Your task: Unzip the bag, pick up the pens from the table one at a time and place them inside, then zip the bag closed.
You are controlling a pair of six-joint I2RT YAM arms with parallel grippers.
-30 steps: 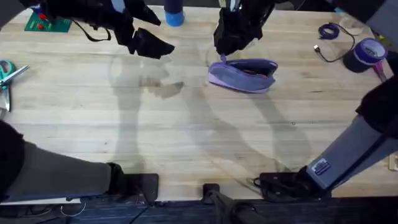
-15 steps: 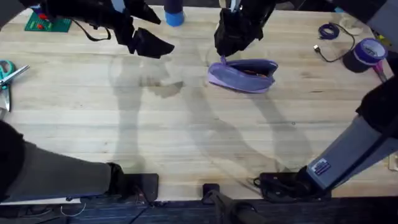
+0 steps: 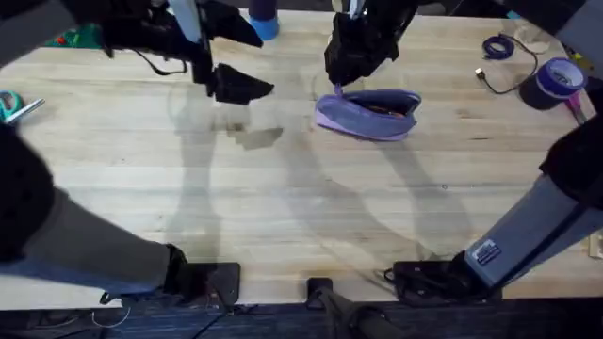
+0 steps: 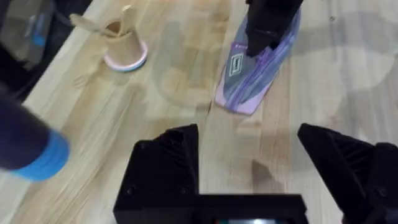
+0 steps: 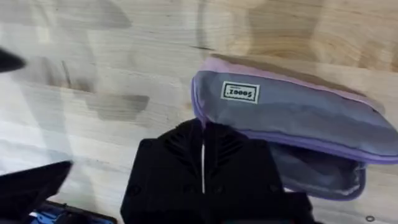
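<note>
**Pincers and pouch: stock at the far side of the desk**

Right pincer (image 5: 203, 163): black fingers pressed together at the near end of the bag, beside its small white label (image 5: 240, 93). Seen from overhead, this pincer (image 3: 341, 83) sits at the pouch's left end, where a zipper pull would lie; judged to be pinching the pull, which shows as a small lavender tab between the fingers and the pouch.

Left pincer (image 4: 249, 158): fingers spread wide, holding nothing, hanging above bare planks. From overhead it (image 3: 240, 87) stands well apart from the pouch, to its left. Judged to be moving in toward the pouch so the other arm can work the zipper.

Bag (image 3: 369, 113): lavender pouch lying lengthwise on the desk (image 3: 301, 207), far centre. Its top seam gapes along the far portion, with something dark and a touch of red inside; whether both pens are in there cannot be told. No pens lie loose on the planks. Judged stage: closing the zipper, late in the task.

Other items, not in play:
- paper cup (image 4: 124, 46) with wooden pieces in it, on a pink ring
- blue-capped cylinder (image 3: 264, 19), far edge
- green-handled scissors (image 3: 11, 105), left edge
- purple tape roll (image 3: 558, 80) and coiled cable (image 3: 497, 47), right side

Risk noted: the pouch is unheld, so it may slide with the pull.
</note>
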